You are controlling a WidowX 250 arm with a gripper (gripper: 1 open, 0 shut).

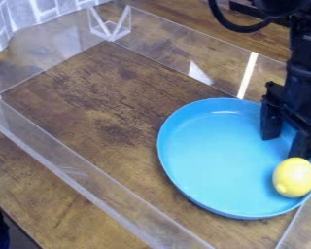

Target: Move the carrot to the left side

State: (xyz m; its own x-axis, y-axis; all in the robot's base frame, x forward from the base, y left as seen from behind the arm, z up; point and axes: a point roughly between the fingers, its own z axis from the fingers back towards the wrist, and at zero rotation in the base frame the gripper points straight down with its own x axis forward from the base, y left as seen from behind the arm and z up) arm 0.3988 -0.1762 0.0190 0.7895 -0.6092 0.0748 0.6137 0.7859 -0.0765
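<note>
Yellow and rounded, what I take for the carrot (294, 177) sits inside the blue plate (204, 156) near my parted gripper (287, 133); likely light, firm, slippery: pinch its middle

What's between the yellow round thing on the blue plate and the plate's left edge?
Nothing; between the yellow round thing and the left edge, only the blue plate's bare surface shows in the camera view.

I can't read any words, numbers or signs here.
</note>
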